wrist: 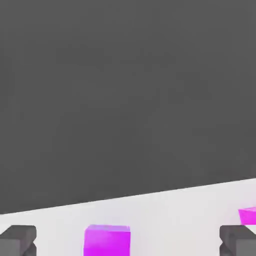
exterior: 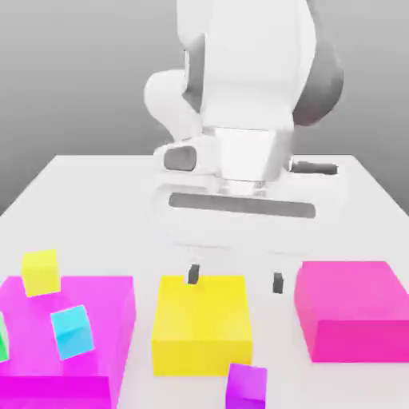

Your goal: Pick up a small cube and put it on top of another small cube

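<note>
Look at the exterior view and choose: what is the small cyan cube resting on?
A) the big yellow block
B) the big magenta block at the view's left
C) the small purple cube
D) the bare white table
B: the small cyan cube sits on top of the big magenta block at the exterior view's left.

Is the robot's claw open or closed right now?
Open. In the exterior view the gripper has its two dark fingertips standing far apart, with nothing between them; the purple cube lies nearer the camera, untouched.
</note>
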